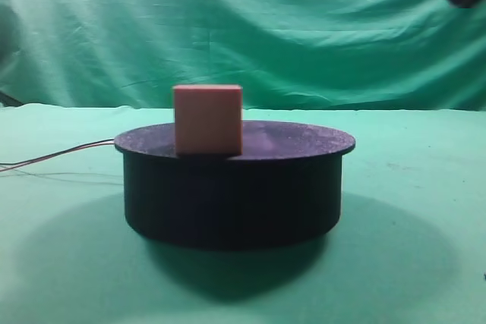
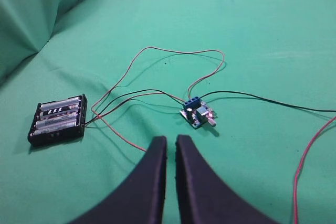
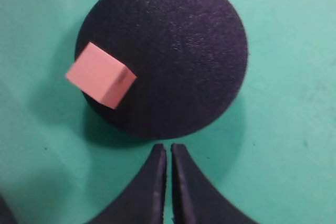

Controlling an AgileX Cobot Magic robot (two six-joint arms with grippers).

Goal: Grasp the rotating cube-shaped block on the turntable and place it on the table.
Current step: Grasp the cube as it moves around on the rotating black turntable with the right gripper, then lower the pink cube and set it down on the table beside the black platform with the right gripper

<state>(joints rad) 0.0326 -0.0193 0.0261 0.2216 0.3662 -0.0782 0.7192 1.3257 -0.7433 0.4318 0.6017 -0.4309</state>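
We saw the pale-pink cube-shaped block (image 1: 207, 120) sitting on the black turntable (image 1: 304, 180), out at the disc's rim.

From the right wrist view, the cube-shaped block (image 3: 101, 75) stood at the left edge of the turntable (image 3: 178, 51), one corner jutting slightly past the rim, while most of the speckled top lay bare. Green table (image 1: 410, 187) spread open on all sides of the drum. Our right gripper (image 3: 168, 153) hung above, just off the disc's near edge and apart from the block, fingers pressed nearly together with only a thin slit between. Our left gripper (image 2: 170, 145) hovered elsewhere with fingers likewise nearly closed and holding nothing, over thin red and black wires (image 2: 173, 51), a small circuit board (image 2: 198, 115) and a battery holder (image 2: 58, 119).
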